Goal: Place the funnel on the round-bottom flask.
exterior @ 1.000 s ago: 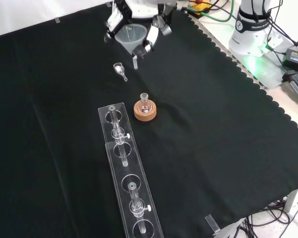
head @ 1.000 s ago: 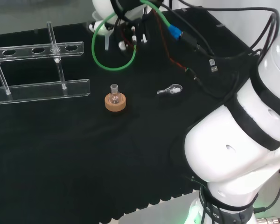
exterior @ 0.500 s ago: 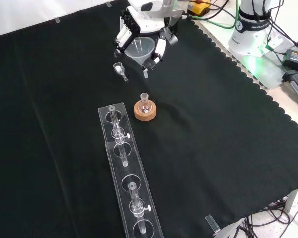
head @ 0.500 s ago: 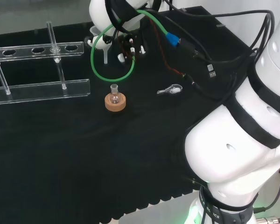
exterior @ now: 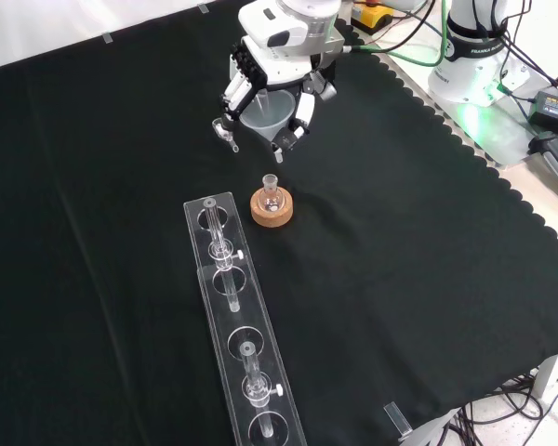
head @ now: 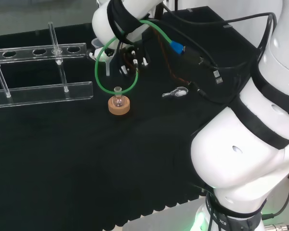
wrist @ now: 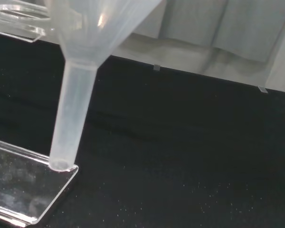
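The hand point(exterior: 284, 58) holds a clear plastic funnel point(exterior: 265, 110) in the air, fingers curled round its cone and its stem pointing down. In the front view the funnel hangs just above and behind a small round-bottom flask point(exterior: 271, 196) that sits upright on a cork ring point(exterior: 272, 212). In the head view the funnel point(head: 101, 52) is beyond and slightly left of the flask point(head: 117, 97) on its cork ring point(head: 119, 107), with the hand point(head: 130, 60) beside it. The wrist view shows the funnel's stem point(wrist: 71, 118) up close over the black cloth.
A long clear rack point(exterior: 237, 325) with tubes lies in front of the flask in the front view; in the head view the rack point(head: 38, 72) stands at the left. A small clear stopper-like piece point(exterior: 225, 131) lies on the cloth by the hand. Green and black cables point(head: 183, 48) hang off the arm.
The hand has carried the funnel steadily nearer to the flask, coming forward and down in the front view. The flask and rack have stayed put.
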